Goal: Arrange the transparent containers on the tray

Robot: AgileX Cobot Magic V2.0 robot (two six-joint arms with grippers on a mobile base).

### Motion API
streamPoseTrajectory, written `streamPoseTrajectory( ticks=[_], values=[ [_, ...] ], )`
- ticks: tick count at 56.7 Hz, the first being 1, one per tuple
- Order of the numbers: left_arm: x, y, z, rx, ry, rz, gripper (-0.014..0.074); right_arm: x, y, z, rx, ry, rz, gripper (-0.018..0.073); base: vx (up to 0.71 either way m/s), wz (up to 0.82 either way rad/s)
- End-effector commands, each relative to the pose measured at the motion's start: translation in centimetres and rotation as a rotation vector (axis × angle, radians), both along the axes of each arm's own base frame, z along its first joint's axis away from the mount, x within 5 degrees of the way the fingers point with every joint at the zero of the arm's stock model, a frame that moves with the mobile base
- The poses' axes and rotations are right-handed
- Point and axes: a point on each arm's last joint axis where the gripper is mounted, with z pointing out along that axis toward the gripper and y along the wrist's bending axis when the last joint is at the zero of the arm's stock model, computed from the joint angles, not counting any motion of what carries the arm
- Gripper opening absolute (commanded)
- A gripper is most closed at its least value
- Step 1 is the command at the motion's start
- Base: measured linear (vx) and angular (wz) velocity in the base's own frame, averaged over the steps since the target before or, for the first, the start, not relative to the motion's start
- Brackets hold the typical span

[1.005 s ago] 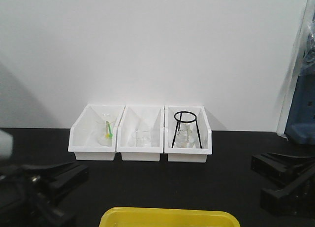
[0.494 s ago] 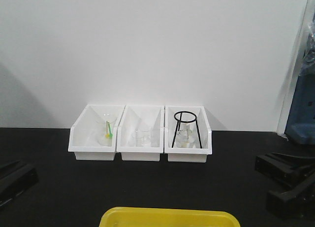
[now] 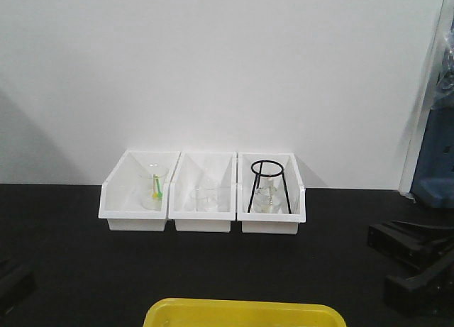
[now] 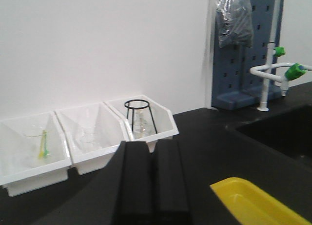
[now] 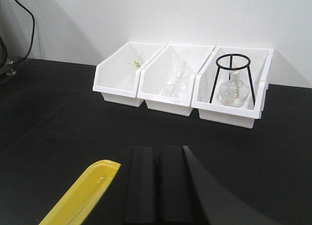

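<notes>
In the middle bin (image 5: 168, 83), faint, barely legible transparent containers (image 5: 175, 81).

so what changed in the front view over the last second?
The left gripper pulled back out toward the lower-left edge of the front view; only a dark corner of it shows now. The right gripper shifted slightly right. Both look shut on nothing. The three white open-front plastic bins and the bright yellow plastic tray stayed put.
</notes>
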Motion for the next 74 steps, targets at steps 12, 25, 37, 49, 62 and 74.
streamPoseTrajectory(
  ticks=[12,25,37,49,62,74],
  values=[
    [-3.8,3.8,-5.5,0.103,0.046,0.202,-0.0006,0.0,-0.2,1.6,0.024,-0.098,-0.017,-0.0013,0.0,0.0],
    [-6.2,5.9,-9.7,0.159,0.051,0.421,-0.0006,0.0,-0.2,1.6,0.024,-0.097,-0.017,-0.0013,0.0,0.0],
    [-5.2,5.5,-13.6,-0.001,0.119,0.416,-0.0006,0.0,-0.2,1.6,0.022,-0.093,-0.016,-0.0013,0.0,0.0],
    [-5.2,5.4,-13.6,-0.045,0.15,0.41,-0.0006,0.0,-0.2,1.5,0.02,-0.087,-0.014,-0.0013,0.0,0.0],
    [-5.2,5.4,-13.6,-0.045,0.15,0.41,-0.0006,0.0,-0.2,1.5,0.019,-0.085,-0.014,-0.0013,0.0,0.0],
    [-5.2,5.4,-13.6,-0.045,0.15,0.41,-0.0006,0.0,-0.2,1.5,0.019,-0.085,-0.014,-0.0013,0.0,0.0]
  ],
)
